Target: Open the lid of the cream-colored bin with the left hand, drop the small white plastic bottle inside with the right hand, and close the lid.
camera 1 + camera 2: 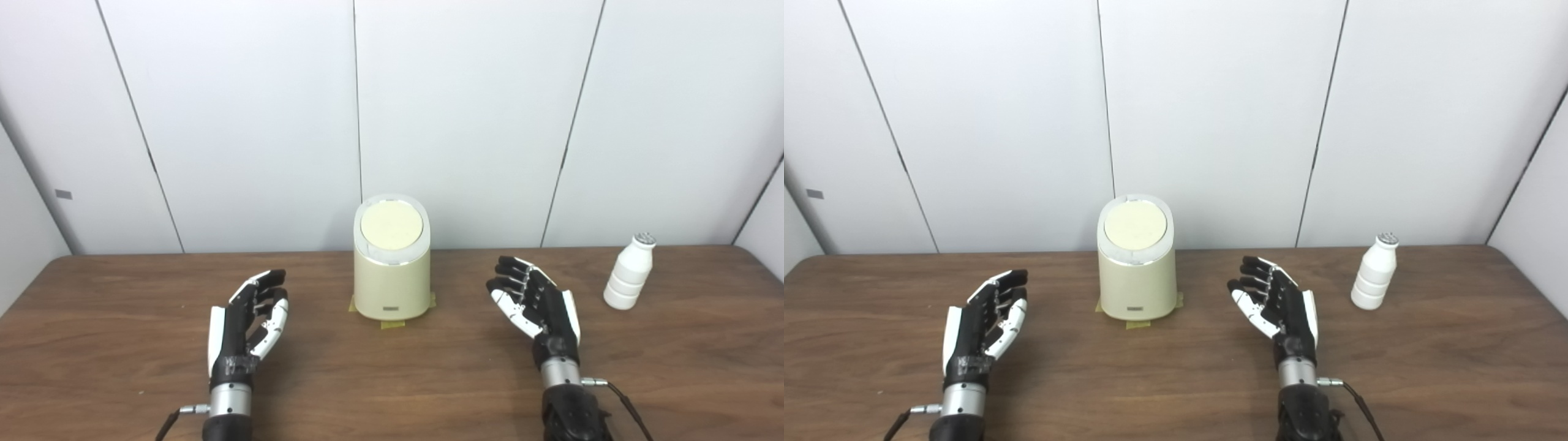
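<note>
Fingers, left hand [248,321]: spread apart and slightly curled, holding nothing; black and white, palm turned inward toward the bin.
Fingers, right hand [536,300]: likewise apart and empty, palm facing inward and up (a mirror of the left).
Hands' position: both hover low over the brown wood-grain counter [122,343], one on each side of the bin, neither touching it.
Cream-colored bin [392,275]: a rounded plastic cylinder standing upright at the middle of the counter, close to the white panelled wall [245,122]; small strips of yellowish tape [392,324] show at its base.
Lid [392,224]: a round pale-yellow disc inside a white rim, lying closed on top of the bin.
Small white plastic bottle [629,272]: ribbed body, silvery cap, standing upright on the counter to the right of the right hand, well apart from the bin and not touched by any fingers.
</note>
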`<action>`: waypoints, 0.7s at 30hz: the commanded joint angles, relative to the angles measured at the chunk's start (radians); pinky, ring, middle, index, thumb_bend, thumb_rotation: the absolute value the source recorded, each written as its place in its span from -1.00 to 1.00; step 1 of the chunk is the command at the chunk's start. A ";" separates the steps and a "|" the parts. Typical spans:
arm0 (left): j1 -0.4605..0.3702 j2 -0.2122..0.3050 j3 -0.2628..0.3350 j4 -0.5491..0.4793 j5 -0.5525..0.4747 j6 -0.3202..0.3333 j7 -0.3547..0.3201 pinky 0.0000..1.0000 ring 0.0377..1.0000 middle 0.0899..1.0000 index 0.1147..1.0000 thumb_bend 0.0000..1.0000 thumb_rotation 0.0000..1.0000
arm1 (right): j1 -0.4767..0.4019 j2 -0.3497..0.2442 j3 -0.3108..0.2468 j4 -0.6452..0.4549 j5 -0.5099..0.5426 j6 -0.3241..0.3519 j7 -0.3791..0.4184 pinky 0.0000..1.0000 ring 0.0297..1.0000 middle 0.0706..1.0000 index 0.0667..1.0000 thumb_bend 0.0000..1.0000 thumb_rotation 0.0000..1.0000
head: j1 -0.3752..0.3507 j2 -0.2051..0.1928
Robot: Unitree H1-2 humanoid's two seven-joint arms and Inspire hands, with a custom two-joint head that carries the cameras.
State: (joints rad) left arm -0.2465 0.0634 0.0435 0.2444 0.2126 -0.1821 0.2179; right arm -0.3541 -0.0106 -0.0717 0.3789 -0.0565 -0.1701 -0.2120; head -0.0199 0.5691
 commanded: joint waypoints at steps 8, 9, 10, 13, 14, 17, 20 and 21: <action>0.033 0.009 -0.004 0.026 0.000 -0.019 -0.001 0.31 0.47 0.48 0.44 -0.57 -0.28 | 0.013 -0.007 -0.002 0.014 -0.006 -0.024 0.001 0.22 0.35 0.37 0.33 -0.47 -0.48 | -0.001 0.001; 0.033 0.009 -0.004 0.026 0.000 -0.018 0.000 0.31 0.46 0.48 0.43 -0.57 -0.28 | 0.013 -0.007 -0.001 0.013 -0.008 -0.024 0.000 0.23 0.36 0.37 0.33 -0.47 -0.48 | -0.001 0.001; 0.033 0.009 -0.004 0.025 0.001 -0.018 0.001 0.31 0.46 0.48 0.43 -0.56 -0.29 | 0.013 -0.007 -0.001 0.014 -0.009 -0.024 -0.001 0.22 0.35 0.37 0.33 -0.47 -0.49 | -0.001 0.001; 0.033 0.007 -0.002 0.025 -0.004 -0.020 0.001 0.31 0.46 0.47 0.43 -0.56 -0.31 | 0.012 -0.007 -0.001 0.017 -0.009 -0.027 0.000 0.23 0.36 0.37 0.33 -0.48 -0.51 | -0.001 0.001; 0.033 0.007 -0.002 0.024 -0.004 -0.018 0.001 0.31 0.46 0.47 0.43 -0.56 -0.32 | 0.011 -0.006 -0.002 0.016 -0.009 -0.023 -0.001 0.23 0.36 0.37 0.33 -0.47 -0.50 | -0.002 0.000; 0.031 0.008 -0.001 0.029 -0.016 -0.025 -0.006 0.31 0.46 0.48 0.43 -0.55 -0.31 | 0.008 -0.004 -0.001 0.021 -0.012 -0.023 -0.004 0.23 0.36 0.38 0.33 -0.47 -0.51 | -0.003 -0.003; 0.030 0.012 -0.007 0.018 -0.057 -0.056 -0.042 0.37 0.52 0.53 0.49 -0.44 -0.05 | 0.003 -0.002 -0.004 0.030 -0.012 -0.019 -0.010 0.21 0.35 0.37 0.32 -0.47 -0.56 | -0.003 -0.006; 0.029 0.015 -0.012 0.010 -0.061 -0.065 -0.054 0.40 0.55 0.55 0.52 -0.33 0.14 | 0.002 -0.002 -0.005 0.034 -0.011 -0.020 -0.011 0.22 0.35 0.37 0.32 -0.47 -0.56 | -0.005 -0.008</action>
State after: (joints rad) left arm -0.2454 0.0687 0.0397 0.2420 0.1549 -0.2060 0.1791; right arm -0.3572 -0.0107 -0.0710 0.3831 -0.0645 -0.1677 -0.2162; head -0.0245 0.5599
